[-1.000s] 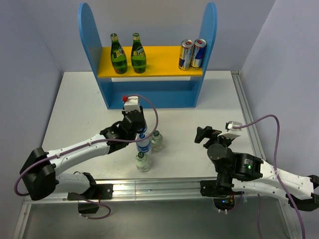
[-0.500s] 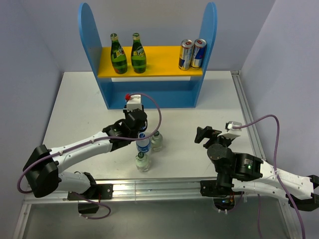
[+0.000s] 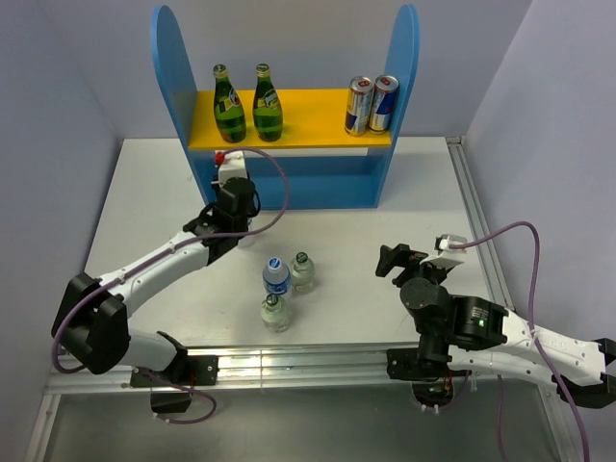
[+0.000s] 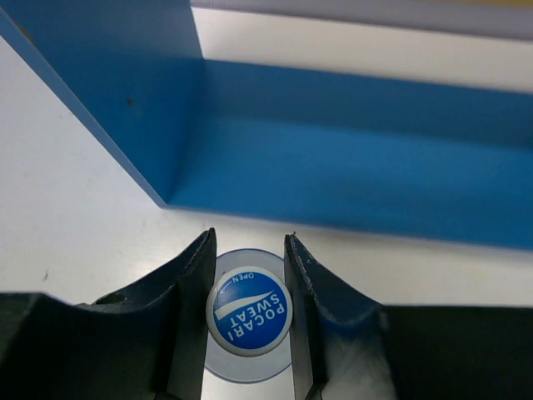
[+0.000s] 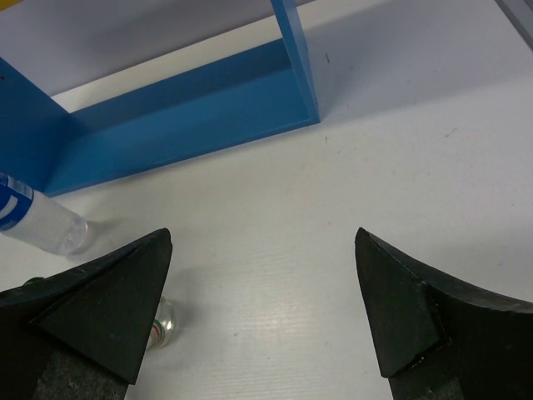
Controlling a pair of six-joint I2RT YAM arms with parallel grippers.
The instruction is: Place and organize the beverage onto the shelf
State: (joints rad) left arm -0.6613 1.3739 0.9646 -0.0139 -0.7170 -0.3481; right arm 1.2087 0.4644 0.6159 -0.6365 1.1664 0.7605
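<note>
Your left gripper (image 4: pixel 250 243) clamps the Pocari Sweat bottle (image 4: pixel 249 310) by the neck, upright for the shelf (image 4: pixel 375 175) at frame top; your right gripper (image 5: pixel 262 242) stands open.

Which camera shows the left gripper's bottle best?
Left wrist: the Pocari Sweat bottle, cap up, sits clamped in the left gripper. In the top view the gripper hides it. The right wrist shows only a clear lower body at its left edge, probably this bottle.
</note>
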